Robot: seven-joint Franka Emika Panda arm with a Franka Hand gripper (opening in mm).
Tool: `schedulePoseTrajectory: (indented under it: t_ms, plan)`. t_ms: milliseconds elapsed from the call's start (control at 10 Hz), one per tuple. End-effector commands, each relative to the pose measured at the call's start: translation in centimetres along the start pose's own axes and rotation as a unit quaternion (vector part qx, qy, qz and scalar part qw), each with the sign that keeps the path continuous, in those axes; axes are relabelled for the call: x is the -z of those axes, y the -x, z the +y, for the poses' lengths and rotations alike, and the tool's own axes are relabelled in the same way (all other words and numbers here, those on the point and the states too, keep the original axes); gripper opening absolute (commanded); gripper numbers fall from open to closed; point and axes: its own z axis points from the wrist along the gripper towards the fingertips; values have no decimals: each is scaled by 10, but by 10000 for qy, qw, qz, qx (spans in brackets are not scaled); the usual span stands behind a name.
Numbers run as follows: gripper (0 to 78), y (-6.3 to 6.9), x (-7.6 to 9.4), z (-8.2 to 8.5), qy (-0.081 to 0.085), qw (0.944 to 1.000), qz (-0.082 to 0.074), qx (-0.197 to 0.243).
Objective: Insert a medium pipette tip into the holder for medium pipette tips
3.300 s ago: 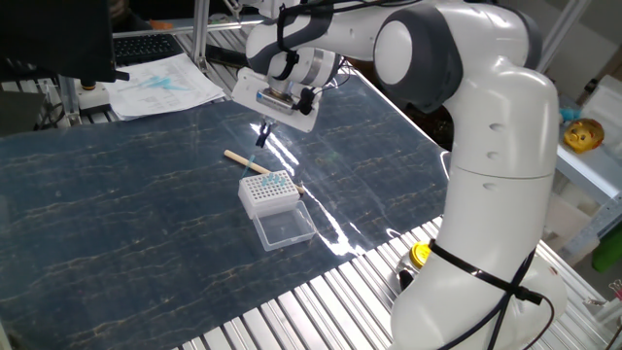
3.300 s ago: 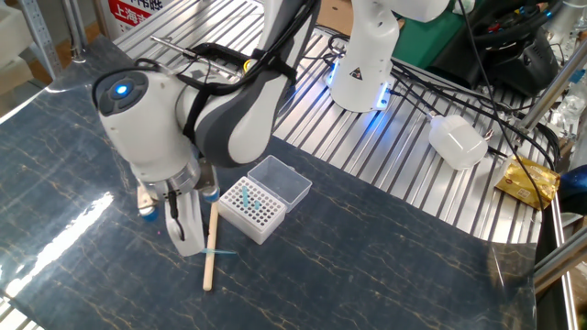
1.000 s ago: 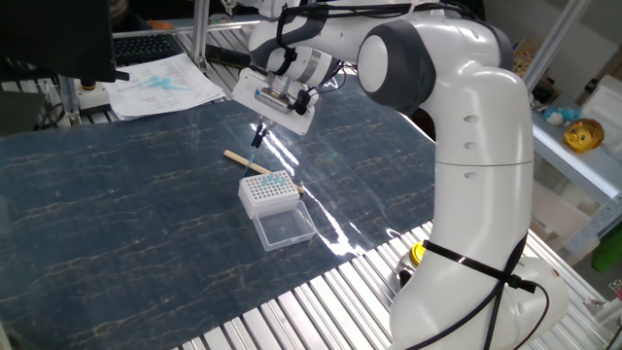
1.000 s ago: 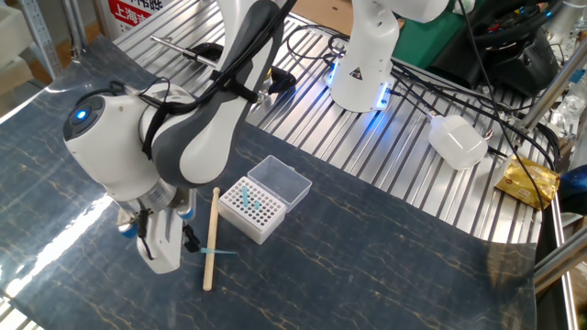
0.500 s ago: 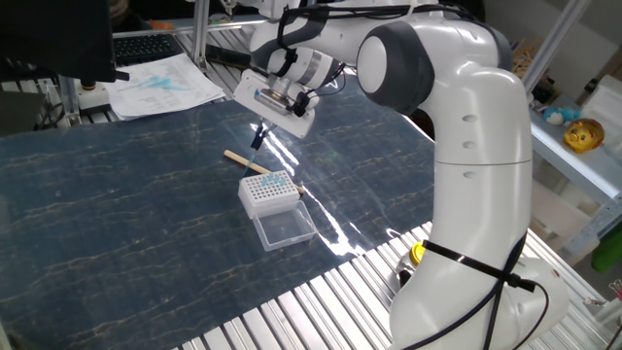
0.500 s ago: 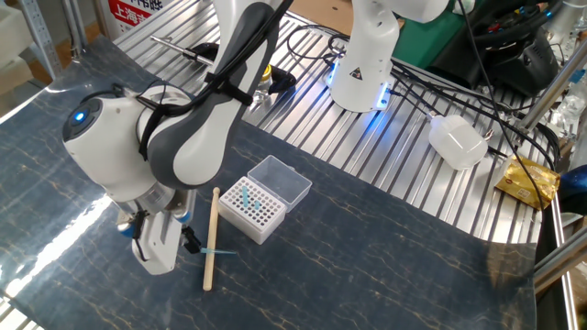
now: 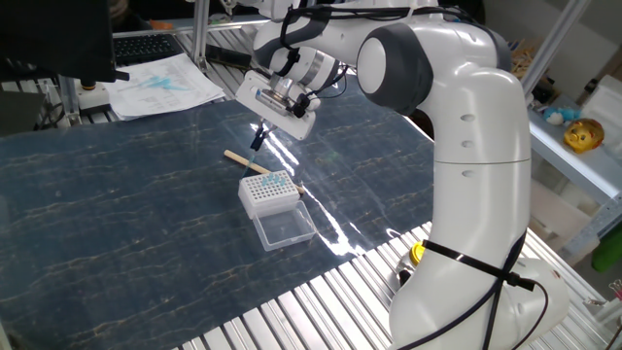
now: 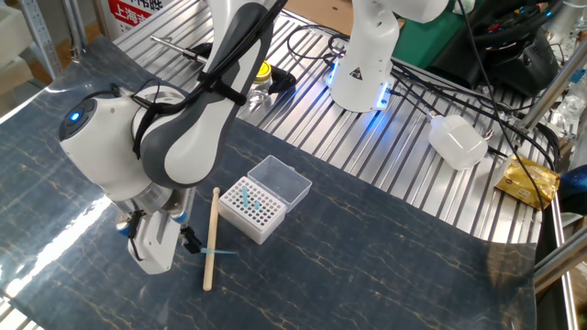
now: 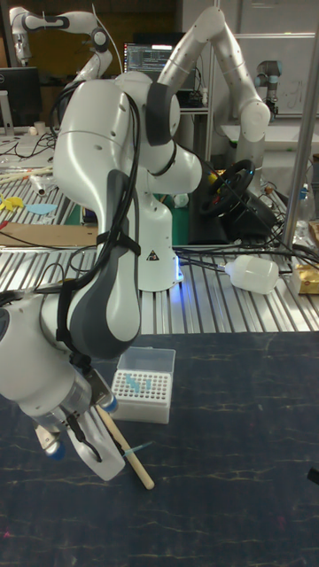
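My gripper [image 8: 192,246] hangs low over the blue mat, left of the holder for medium pipette tips [image 8: 250,210]. It is shut and empty, next to the medium pipette tip [image 8: 220,252], a thin light-blue tip that sticks out sideways across a cream stick [image 8: 212,240]. From the opposite side the gripper [image 7: 258,138] is above and behind the white holder [image 7: 269,193], whose grid top carries a few blue tips. The holder's clear lid [image 8: 281,178] lies open. In the tall view the tip [image 9: 136,452] crosses the stick in front of the holder [image 9: 140,395].
The cream stick [image 7: 247,161] lies on the mat right beside the holder. Papers [image 7: 160,84] sit at the far mat corner. Cables, a white bottle [image 8: 459,141] and the arm's base [image 8: 364,55] occupy the ribbed metal table beyond the mat.
The hand has tilted and swung a little further away from the holder, while the blue tip stays at the same spot over the stick. The holder and stick have not moved.
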Motion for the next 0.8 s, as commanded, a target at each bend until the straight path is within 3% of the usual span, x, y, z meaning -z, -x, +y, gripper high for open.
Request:
schedulePoseTrajectory:
  t_ms: [100, 800]
  plan:
    - [775, 0, 2, 1, 21, 10000, -12, -86]
    - [775, 0, 2, 1, 21, 10000, -12, -86]
